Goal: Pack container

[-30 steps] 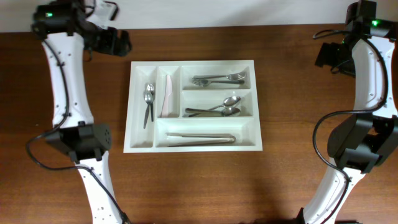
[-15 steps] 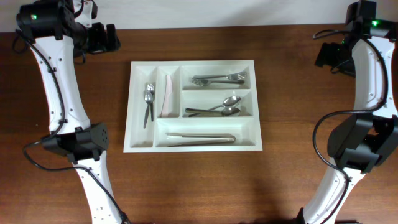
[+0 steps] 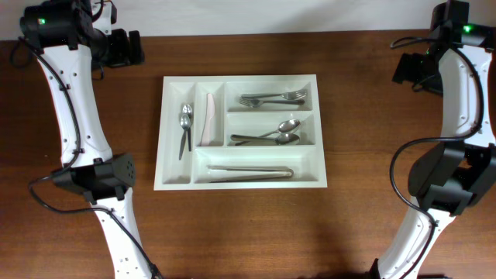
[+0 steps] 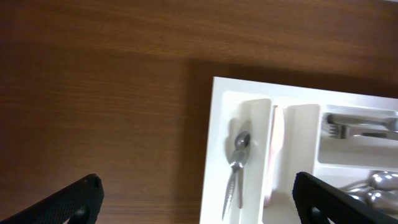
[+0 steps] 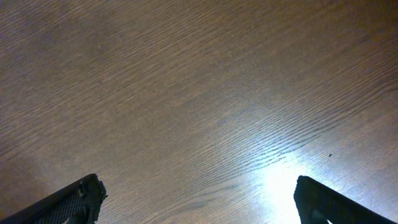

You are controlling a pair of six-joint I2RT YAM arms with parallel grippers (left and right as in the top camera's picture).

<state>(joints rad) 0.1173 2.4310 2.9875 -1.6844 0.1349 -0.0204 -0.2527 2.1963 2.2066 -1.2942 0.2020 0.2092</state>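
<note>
The white container (image 3: 319,128) lies mid-table with five compartments. It holds small spoons (image 3: 184,128), a pale pink piece (image 3: 208,120), forks (image 3: 271,98), spoons (image 3: 275,134) and long utensils (image 3: 249,172). My left gripper (image 3: 128,48) is open and empty at the far left, away from the container. In the left wrist view (image 4: 196,199) its fingers frame the container's left end (image 4: 214,143) and a small spoon (image 4: 237,163). My right gripper (image 3: 407,70) is open and empty at the far right; its wrist view (image 5: 196,199) shows only bare wood.
The brown wooden table (image 3: 248,232) stretches around the container. The arm bases stand at the near left (image 3: 97,177) and near right (image 3: 446,180).
My left gripper has shifted slightly further left and turned a little at the far left of the table. The right arm has not moved.
</note>
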